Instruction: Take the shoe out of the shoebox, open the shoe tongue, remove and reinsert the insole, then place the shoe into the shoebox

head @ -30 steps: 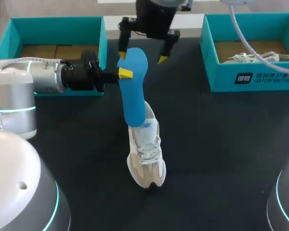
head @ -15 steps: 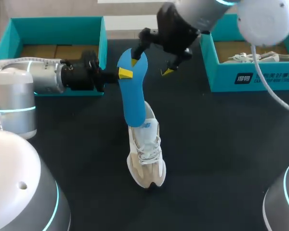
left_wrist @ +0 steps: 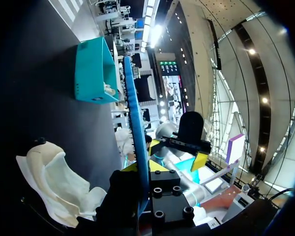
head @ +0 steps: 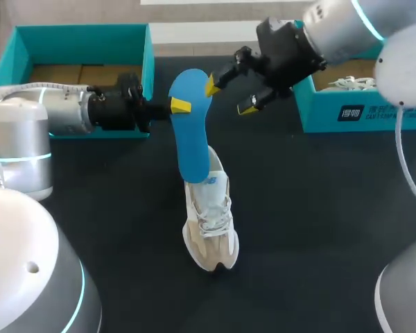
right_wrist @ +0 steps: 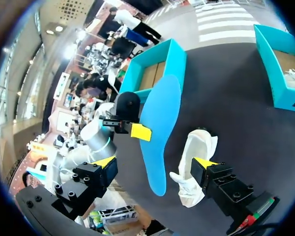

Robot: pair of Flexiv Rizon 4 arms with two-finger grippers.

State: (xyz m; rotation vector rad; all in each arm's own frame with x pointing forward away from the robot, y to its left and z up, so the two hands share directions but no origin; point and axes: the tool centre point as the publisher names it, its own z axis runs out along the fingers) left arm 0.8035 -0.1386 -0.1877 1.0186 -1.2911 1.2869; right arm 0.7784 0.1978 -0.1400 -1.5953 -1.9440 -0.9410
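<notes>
Two hands up: your left hand [head: 181,105] pinches the insole [head: 191,132] upright over the shoe [head: 209,222] at the surface's [head: 319,208] middle, likely lined up for reinsertion. Your right hand [head: 230,95] hangs spread beside the insole's top.

The teal shoebox [head: 319,111] just beside the right hand [head: 230,96] has a dark label with white signs on its front wall. A line of small dark letters runs next to it, too small to read.
</notes>
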